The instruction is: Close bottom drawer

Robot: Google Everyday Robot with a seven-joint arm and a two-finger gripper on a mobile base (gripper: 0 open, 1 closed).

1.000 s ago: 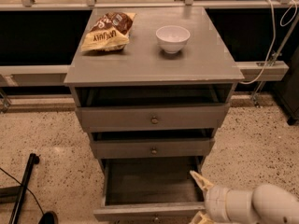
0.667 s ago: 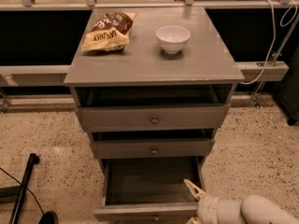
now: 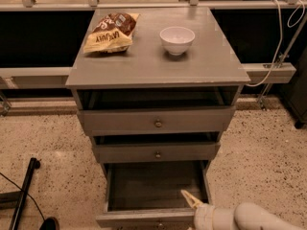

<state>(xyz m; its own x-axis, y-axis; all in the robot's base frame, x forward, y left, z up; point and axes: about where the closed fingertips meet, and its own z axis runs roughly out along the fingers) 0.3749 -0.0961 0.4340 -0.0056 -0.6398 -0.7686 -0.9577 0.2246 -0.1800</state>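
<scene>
The bottom drawer [image 3: 144, 218] of the grey cabinet is pulled far out, and its dark, empty box [image 3: 153, 186] shows from above. Its front runs along the frame's bottom edge and the knob is barely in view. My gripper [image 3: 191, 213] is at the drawer's front right corner, coming in from the lower right on a white arm [image 3: 249, 218]. It is open. One pale fingertip [image 3: 189, 199] reaches over the inside of the box; the other is cut off by the frame's bottom edge.
The middle drawer [image 3: 158, 153] and top drawer [image 3: 156, 121] stand slightly open above. A chip bag [image 3: 111, 31] and a white bowl [image 3: 177, 39] sit on the cabinet top. A black pole [image 3: 23, 193] lies on the floor at left. Cables [image 3: 279, 42] hang at right.
My gripper and arm have moved left and down, from beside the drawer's right side to its front right corner. The drawers have not moved.
</scene>
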